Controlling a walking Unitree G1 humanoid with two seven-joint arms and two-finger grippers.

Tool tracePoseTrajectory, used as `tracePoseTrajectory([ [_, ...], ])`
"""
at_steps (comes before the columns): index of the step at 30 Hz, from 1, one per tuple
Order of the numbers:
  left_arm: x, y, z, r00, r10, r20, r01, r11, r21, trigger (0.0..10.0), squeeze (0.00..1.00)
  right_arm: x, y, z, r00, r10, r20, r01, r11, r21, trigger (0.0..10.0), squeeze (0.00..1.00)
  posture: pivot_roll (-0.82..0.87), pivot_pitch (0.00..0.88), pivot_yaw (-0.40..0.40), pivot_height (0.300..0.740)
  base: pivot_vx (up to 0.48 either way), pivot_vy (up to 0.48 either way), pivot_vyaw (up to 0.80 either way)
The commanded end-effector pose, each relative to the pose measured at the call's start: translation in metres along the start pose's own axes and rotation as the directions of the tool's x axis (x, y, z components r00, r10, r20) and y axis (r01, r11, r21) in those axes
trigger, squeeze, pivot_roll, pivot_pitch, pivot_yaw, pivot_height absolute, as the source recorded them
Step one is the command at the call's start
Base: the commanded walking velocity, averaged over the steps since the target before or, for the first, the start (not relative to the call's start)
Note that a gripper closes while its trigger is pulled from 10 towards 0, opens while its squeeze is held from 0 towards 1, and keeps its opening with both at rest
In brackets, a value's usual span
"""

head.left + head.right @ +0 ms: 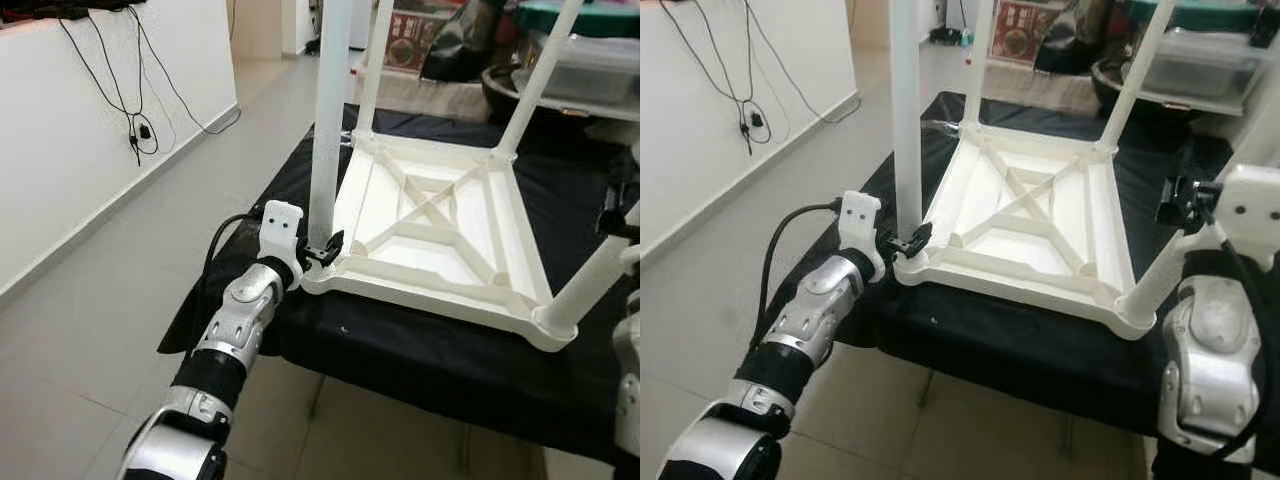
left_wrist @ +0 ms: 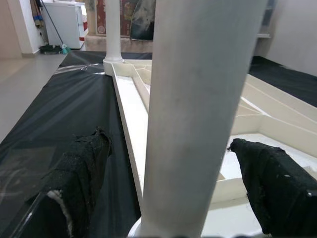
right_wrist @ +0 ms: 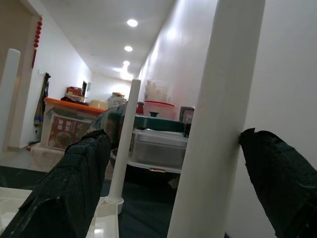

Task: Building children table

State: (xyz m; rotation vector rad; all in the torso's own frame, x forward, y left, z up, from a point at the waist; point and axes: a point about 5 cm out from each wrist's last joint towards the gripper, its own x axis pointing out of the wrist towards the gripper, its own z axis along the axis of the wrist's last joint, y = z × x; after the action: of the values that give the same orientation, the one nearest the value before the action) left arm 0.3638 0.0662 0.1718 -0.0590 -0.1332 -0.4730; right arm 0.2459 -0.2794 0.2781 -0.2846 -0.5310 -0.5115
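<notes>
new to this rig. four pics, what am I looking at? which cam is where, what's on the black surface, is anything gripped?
It is a humanoid robot with two silver arms, each ending in two black fingers. The two wide pictures come from its head camera, looking down. The other two come from wrist cameras looking along each gripper's fingers.

On the black-covered surface lies a white children's table, upside down, legs pointing up. The left gripper sits at the base of the near left leg, fingers open either side. The right gripper brackets the near right leg, also open. Nothing is clamped.
</notes>
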Motion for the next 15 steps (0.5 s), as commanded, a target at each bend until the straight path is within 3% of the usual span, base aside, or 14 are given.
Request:
tracePoseTrajectory([
  [1,-0.002,-0.004,-0.002,1.000,-0.006,0.007,0.006,1.000,0.000,10.0,0.00,-0.002,-0.007,-0.004,0.999,-0.038,-0.015,0.038,0.999,-0.022,10.0,1.00,0.06,0.000,-0.066,0.740,0.000,0.000,0.00],
  [9,-0.003,-0.012,0.001,0.999,-0.035,0.036,0.034,0.999,0.014,10.0,0.00,0.008,-0.014,0.002,0.997,-0.070,0.012,0.071,0.997,-0.034,10.0,1.00,0.06,0.000,-0.069,0.740,0.000,0.000,0.00],
  [15,-0.010,-0.020,0.003,0.994,-0.079,0.075,0.079,0.997,0.012,10.0,0.00,0.018,-0.012,-0.005,0.998,-0.024,-0.050,0.024,1.000,0.014,10.0,1.00,0.07,0.000,-0.072,0.740,0.000,0.000,0.00],
])
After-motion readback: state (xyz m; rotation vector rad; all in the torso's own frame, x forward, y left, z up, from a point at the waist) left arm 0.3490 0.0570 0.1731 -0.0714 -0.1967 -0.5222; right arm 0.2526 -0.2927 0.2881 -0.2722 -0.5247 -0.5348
